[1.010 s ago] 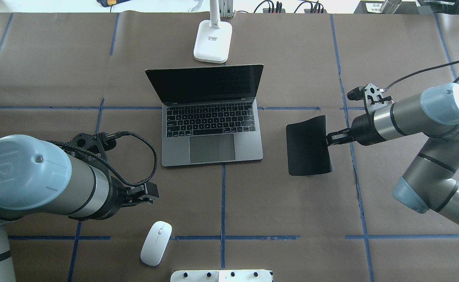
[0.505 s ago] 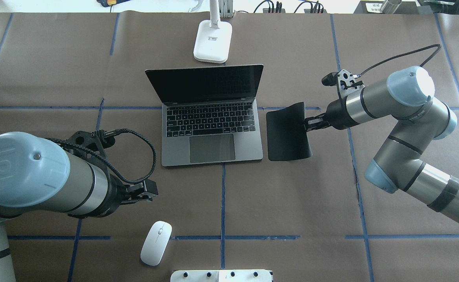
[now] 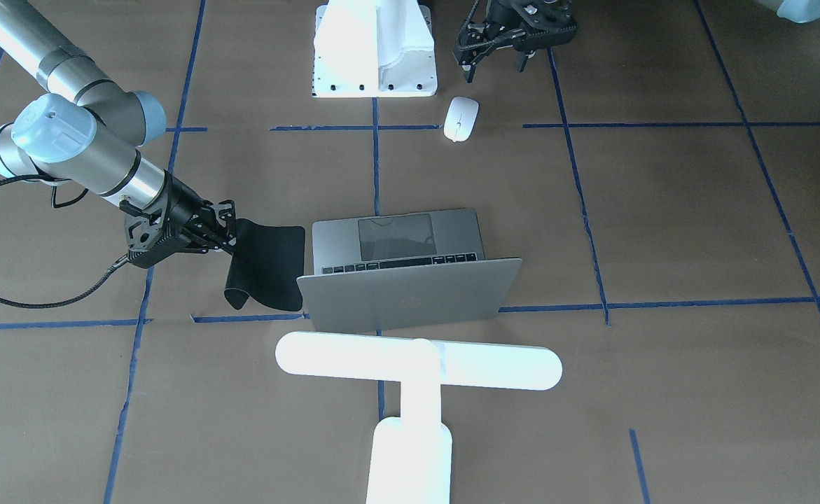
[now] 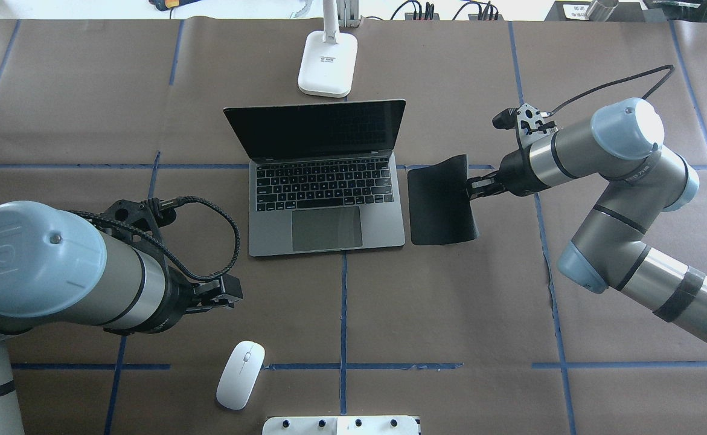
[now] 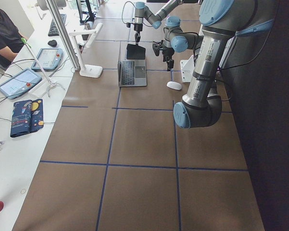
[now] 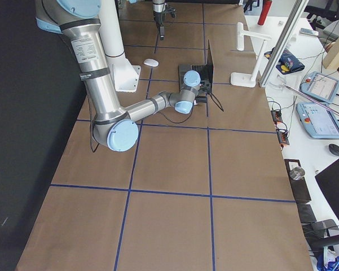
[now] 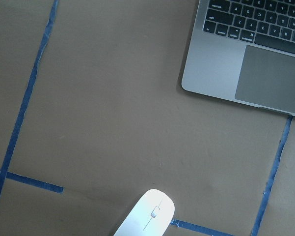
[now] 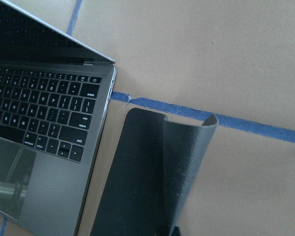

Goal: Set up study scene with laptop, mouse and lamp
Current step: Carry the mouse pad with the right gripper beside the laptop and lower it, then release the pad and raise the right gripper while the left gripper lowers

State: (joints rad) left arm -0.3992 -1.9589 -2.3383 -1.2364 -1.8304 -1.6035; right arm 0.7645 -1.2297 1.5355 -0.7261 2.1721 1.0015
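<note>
While right claw [image 4: 470, 186] pinches the curled black mat [image 4: 438, 205], open silver-grey laptop [image 4: 327, 202] just beside it, screen dark.

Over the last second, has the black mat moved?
Yes. Held by the right pincer, the black mat has shifted toward the laptop and slightly away from the robot, closing most of the gap to the laptop's right side.

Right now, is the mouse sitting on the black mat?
No, the mouse lies on bare brown paper, well apart from the black mat that the right pincer holds beside the laptop.
</note>
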